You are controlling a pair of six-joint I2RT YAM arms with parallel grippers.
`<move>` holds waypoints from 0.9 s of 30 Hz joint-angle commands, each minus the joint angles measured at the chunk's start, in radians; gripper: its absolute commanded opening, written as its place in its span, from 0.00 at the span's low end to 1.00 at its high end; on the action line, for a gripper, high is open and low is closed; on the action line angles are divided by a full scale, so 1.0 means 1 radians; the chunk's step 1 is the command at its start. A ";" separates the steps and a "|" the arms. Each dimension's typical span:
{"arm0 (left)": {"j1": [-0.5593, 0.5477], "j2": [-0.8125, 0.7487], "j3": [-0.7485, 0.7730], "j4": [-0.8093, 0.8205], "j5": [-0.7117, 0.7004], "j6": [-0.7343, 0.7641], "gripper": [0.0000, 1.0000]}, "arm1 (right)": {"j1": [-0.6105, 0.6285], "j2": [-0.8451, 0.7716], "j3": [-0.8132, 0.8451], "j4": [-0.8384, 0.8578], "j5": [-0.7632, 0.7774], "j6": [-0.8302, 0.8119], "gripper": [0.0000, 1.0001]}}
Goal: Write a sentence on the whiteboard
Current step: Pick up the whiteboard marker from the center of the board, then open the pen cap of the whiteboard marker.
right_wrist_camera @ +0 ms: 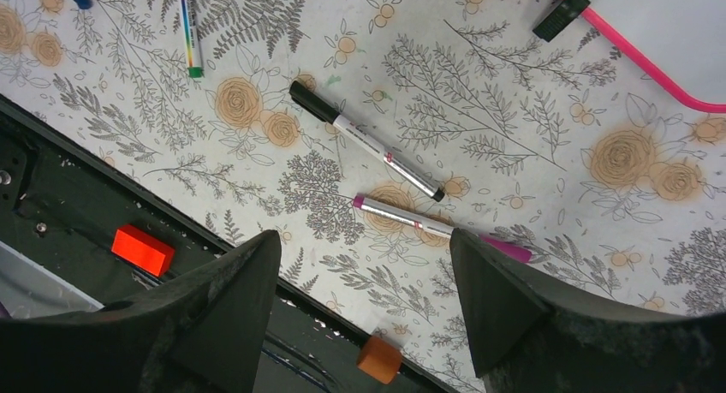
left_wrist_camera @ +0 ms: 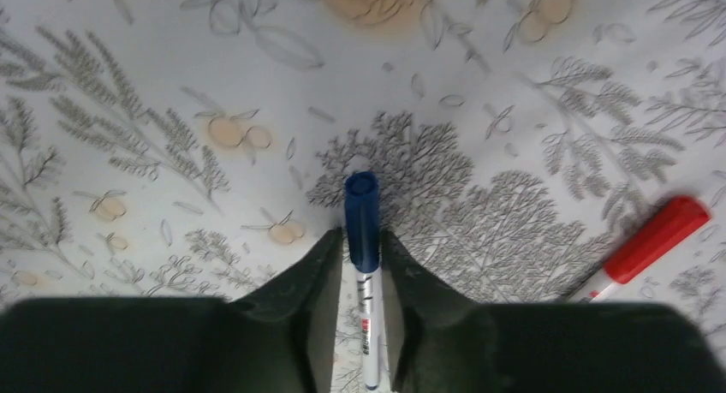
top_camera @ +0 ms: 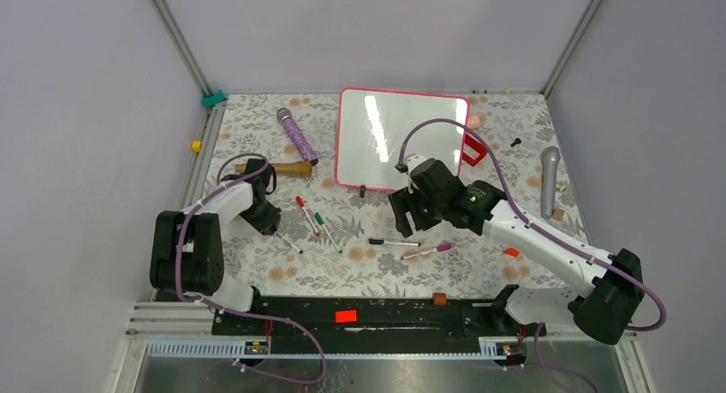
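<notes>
Left gripper (left_wrist_camera: 362, 239): fingers (left_wrist_camera: 317, 264) narrow, flanking the blue marker (left_wrist_camera: 361, 206); grip cannot be told. Right gripper (right_wrist_camera: 364, 247): spread wide near the black marker (right_wrist_camera: 364, 140). Whiteboard (top_camera: 377, 145) at the table's (top_camera: 257, 128) twelve o'clock.

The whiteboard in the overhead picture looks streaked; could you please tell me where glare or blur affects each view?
Top external: two white glare streaks on the whiteboard. Left wrist: blue-capped marker fairly sharp, left gripper fingers dark and soft. Right wrist: black-capped marker crisp, right gripper fingers blurred, in shadow.
</notes>
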 commanded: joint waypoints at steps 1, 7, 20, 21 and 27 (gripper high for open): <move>0.013 0.050 0.028 0.017 0.001 -0.023 0.17 | 0.008 -0.024 0.055 -0.008 0.036 -0.035 0.80; 0.014 -0.057 0.049 -0.023 0.218 0.056 0.00 | 0.008 0.005 0.082 0.028 0.032 -0.018 0.80; -0.004 -0.375 0.069 0.170 0.728 -0.281 0.00 | 0.082 0.162 0.413 0.327 0.006 0.252 0.76; -0.007 -0.386 0.075 0.191 0.745 -0.317 0.00 | 0.105 0.170 0.418 0.366 0.011 0.255 0.76; -0.044 -0.419 0.135 0.296 0.772 -0.455 0.00 | 0.235 0.217 0.408 0.536 0.083 0.245 0.72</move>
